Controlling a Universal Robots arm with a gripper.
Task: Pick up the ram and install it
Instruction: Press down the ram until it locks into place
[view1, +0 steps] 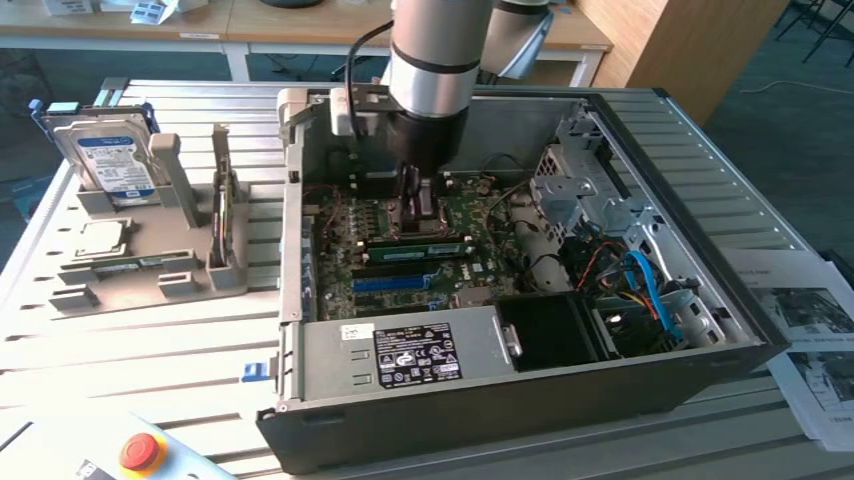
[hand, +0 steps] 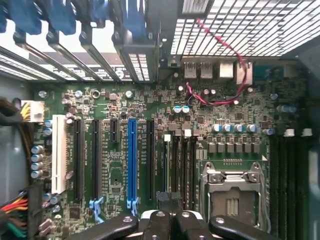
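Green ram (view1: 416, 246) lies in its motherboard (hand: 150, 140) slot inside the computer case (view1: 747, 345); gripper (view1: 422, 195) just above it, fingers (hand: 159, 225) pressed together.

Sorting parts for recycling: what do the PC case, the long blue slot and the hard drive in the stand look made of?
PC case: looks like sheet metal, dull grey inside with stamped holes, dark outside. Blue slot: seemingly moulded plastic, glossy, uniform colour with a clip at its end. Hard drive: apparently a metal body, silvery edges, under a blue-white paper-like label. Stand: matte grey, probably plastic.
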